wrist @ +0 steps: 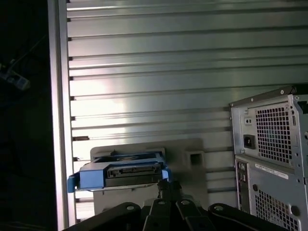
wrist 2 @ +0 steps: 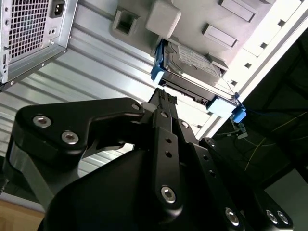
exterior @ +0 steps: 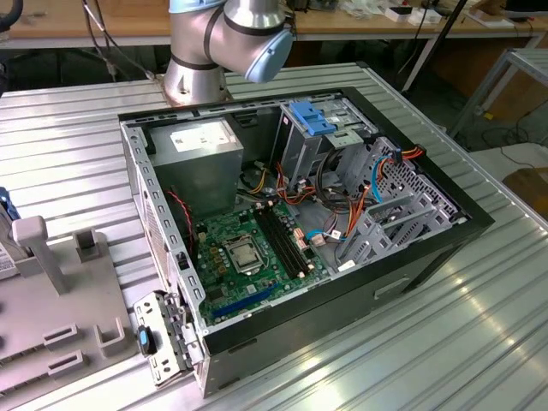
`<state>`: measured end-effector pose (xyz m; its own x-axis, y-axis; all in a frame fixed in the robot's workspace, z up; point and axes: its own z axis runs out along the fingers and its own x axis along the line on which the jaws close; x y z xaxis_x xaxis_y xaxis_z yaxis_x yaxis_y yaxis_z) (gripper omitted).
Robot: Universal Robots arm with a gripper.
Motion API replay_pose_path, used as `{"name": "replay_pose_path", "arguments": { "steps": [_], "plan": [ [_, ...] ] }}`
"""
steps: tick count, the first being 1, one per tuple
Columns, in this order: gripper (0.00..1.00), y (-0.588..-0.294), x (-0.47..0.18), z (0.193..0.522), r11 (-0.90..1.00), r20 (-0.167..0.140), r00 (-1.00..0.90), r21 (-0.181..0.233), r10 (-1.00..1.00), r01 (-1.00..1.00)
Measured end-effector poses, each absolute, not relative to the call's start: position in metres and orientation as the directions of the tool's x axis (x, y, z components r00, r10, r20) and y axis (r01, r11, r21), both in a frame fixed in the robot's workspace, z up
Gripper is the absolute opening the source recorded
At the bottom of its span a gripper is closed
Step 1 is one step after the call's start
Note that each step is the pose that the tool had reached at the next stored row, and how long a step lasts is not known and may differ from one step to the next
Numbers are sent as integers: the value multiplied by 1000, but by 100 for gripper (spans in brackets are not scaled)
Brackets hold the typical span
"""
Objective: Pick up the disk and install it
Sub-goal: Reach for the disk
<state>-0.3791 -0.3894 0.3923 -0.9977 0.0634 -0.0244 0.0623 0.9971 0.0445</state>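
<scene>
The disk [wrist 2: 192, 70], a dark flat drive with a pale label and bright blue side rails, rests on a grey fixture [wrist 2: 250, 24]; it also appears in the first wrist view [wrist: 120, 174]. My gripper [wrist 2: 163, 98] is black, with its fingers pressed together and pointing at the disk's near edge. In the first wrist view the gripper [wrist: 166, 185] ends right at the corner of the blue rail. I cannot tell whether it touches the disk. Nothing is held between the fingers.
The open computer case [exterior: 342, 282] lies on the ribbed metal table [exterior: 479, 342], with its motherboard, the grey power-supply box [exterior: 201, 150], a metal drive cage [exterior: 402, 205] and a blue latch [exterior: 312, 120]. The grey fixture [exterior: 60, 291] is at the exterior view's left. The arm's base [exterior: 218, 43] stands behind the case.
</scene>
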Motion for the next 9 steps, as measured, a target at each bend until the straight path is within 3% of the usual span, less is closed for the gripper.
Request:
{"name": "replay_pose_path", "arguments": {
  "steps": [9],
  "plan": [
    [11, -389, -397, 392, 999, -24, -1000, 45, 0, -1]
  ]
}}
